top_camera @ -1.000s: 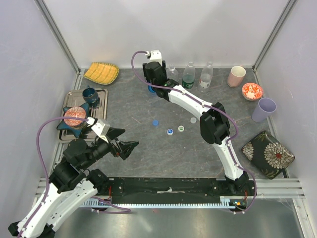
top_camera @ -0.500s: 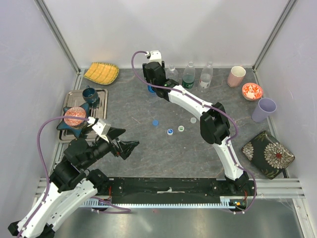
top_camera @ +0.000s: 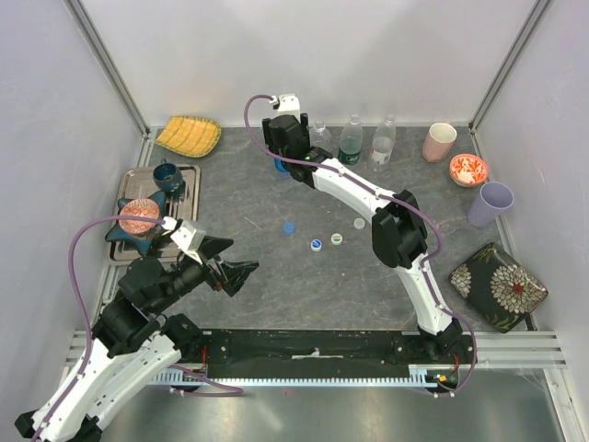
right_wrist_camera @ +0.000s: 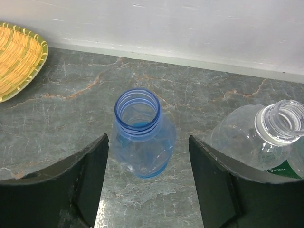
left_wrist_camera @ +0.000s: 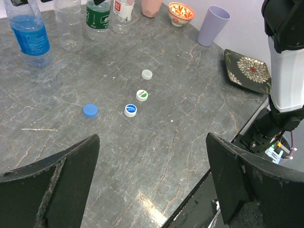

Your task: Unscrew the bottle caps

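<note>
Caps (left_wrist_camera: pixel 130 110) off, loose on table (left_wrist_camera: pixel 190 133); right gripper (right_wrist_camera: pixel 148 138) spread astride blue bottle (right_wrist_camera: pixel 142 156), seemingly not touching; left gripper (left_wrist_camera: pixel 152 137) gaping wide.

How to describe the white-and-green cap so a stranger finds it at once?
Find the green-label bottle at the far edge of the table. In front of it, mid-table, the white-and-green cap lies between the white-and-blue cap and the plain white cap. Only it shows green on its white top.
</note>
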